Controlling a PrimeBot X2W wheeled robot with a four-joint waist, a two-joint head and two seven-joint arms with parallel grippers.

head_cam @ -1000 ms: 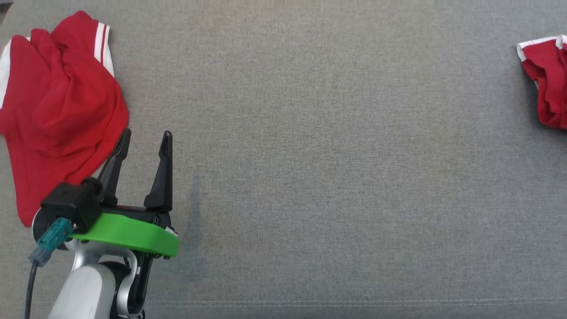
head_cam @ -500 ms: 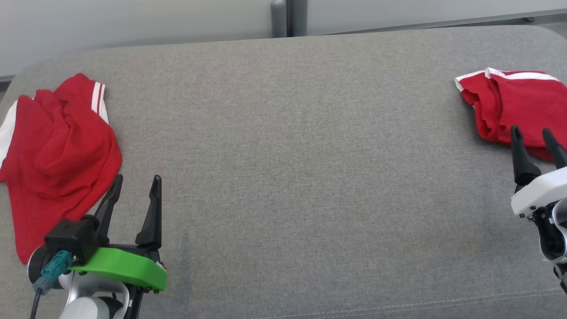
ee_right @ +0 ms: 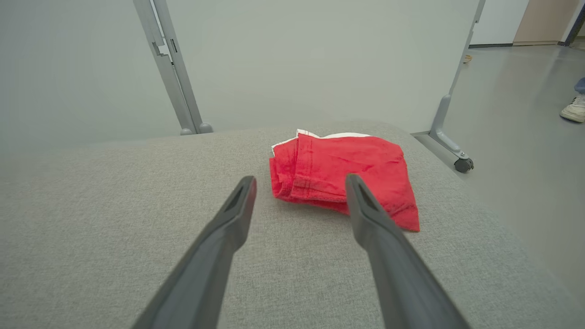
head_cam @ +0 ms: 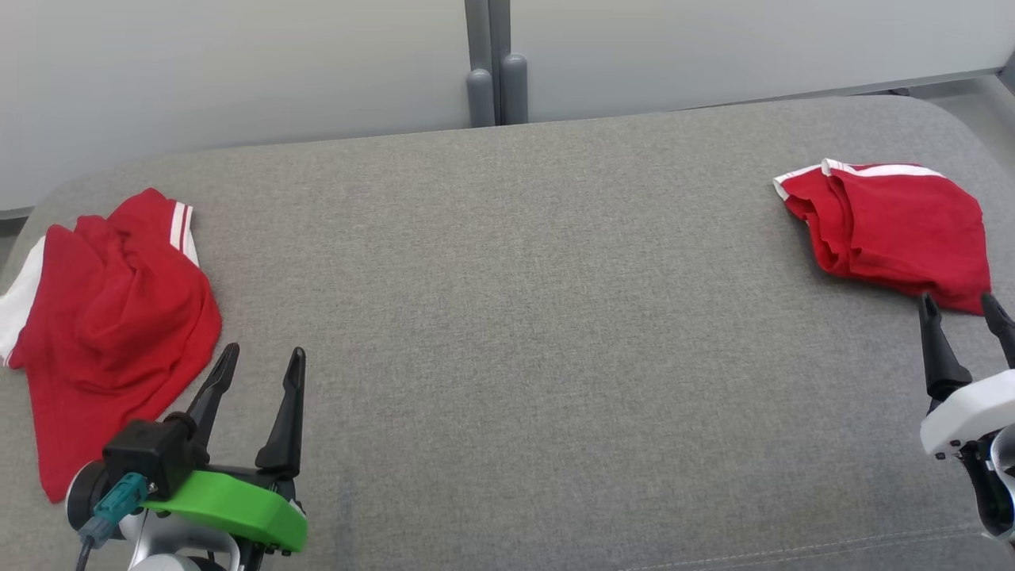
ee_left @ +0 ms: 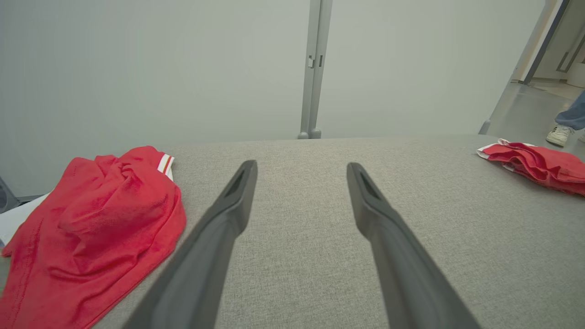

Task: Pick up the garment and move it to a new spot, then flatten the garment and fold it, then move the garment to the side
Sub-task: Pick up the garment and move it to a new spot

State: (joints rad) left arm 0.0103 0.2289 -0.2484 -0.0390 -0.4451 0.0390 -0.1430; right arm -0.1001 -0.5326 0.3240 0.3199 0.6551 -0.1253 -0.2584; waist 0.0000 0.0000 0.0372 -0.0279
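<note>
Starting the pick-up, I judge: the crumpled garment (head_cam: pixel 111 317) lies at the left end of the tabletop (head_cam: pixel 555 317), just beside my left jaws, these and the right jaws spread and empty, so next I must reach left and pinch its edge.

Head view: high, looking down on grey tabletop (head_cam: pixel 507 317). Wrist views: low, close over it, facing the partition (ee_left: pixel 137 68). All three share the folded red garment (head_cam: pixel 888 230).

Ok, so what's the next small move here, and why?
Probably ease the open left claw forward and left onto the crumpled red garment: it lies unfolded just beside that claw, while the other red garment on the right already looks folded.
</note>
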